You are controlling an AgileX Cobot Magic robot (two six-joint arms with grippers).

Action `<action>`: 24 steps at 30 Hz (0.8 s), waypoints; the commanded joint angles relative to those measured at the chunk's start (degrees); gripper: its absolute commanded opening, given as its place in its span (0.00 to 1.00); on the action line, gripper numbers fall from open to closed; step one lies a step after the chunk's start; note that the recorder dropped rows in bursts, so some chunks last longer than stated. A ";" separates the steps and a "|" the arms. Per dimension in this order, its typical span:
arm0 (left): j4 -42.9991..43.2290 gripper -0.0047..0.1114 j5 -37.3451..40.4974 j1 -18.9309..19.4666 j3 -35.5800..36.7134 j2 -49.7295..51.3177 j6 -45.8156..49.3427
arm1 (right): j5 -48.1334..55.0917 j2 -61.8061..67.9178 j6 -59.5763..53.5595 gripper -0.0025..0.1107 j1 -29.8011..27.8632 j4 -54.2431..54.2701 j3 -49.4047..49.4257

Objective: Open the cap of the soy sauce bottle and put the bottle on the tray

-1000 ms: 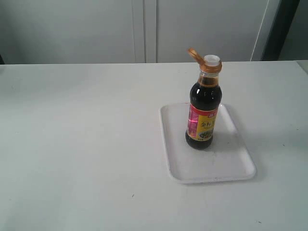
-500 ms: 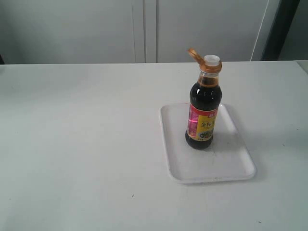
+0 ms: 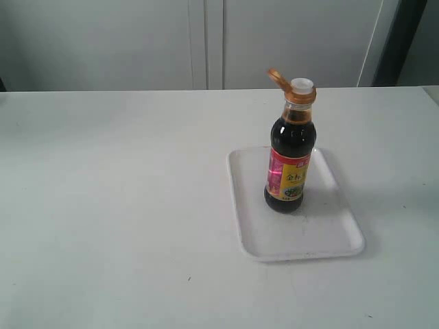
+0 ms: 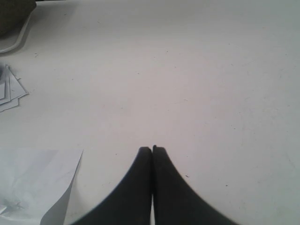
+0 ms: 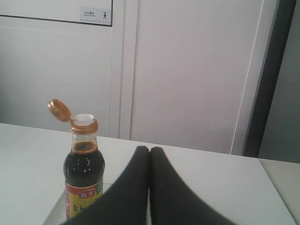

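Glass, clear and rounded at the shoulder, makes up the soy sauce bottle [image 3: 291, 161], which stands upright on the tray [image 3: 254, 226] right of centre in the exterior frame, filled nearly to the neck with dark brown liquid. Its amber-orange cap [image 3: 278, 79] hangs tipped back on its hinge toward the upper left, baring the white spout, so both parts of the task look done and nothing needs to hold the bottle. A red-pink and yellow label wraps the lower body. The tray is shallow white plastic with rounded corners and a raised rim, resting flat on the matte white bench [image 3: 110, 205].

Neither arm shows in the exterior frame. The left gripper [image 4: 152, 150] has its 2 black jaws pressed together above bare bench, with loose paper sheets [image 4: 33, 183] at lower left. The right gripper [image 5: 149, 150] is likewise closed on nothing, parked short of the bottle and facing it.
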 commanded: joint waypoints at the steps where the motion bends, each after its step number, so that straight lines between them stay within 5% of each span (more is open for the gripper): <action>1: -0.42 0.04 0.20 0.24 0.22 -0.30 -0.45 | -0.25 -0.24 -0.12 0.02 0.06 0.14 0.25; 8: -0.42 0.04 0.20 0.24 0.22 -0.30 -0.45 | -1.30 -0.24 1.71 0.02 0.06 -2.15 0.25; 13: -0.42 0.04 0.20 0.24 0.22 -0.30 -0.45 | -0.81 -1.23 17.56 0.02 0.06 -15.35 1.11; 24: -0.42 0.04 0.20 0.24 0.22 -0.30 -0.45 | 0.68 -6.37 21.50 0.02 0.06 -20.08 8.31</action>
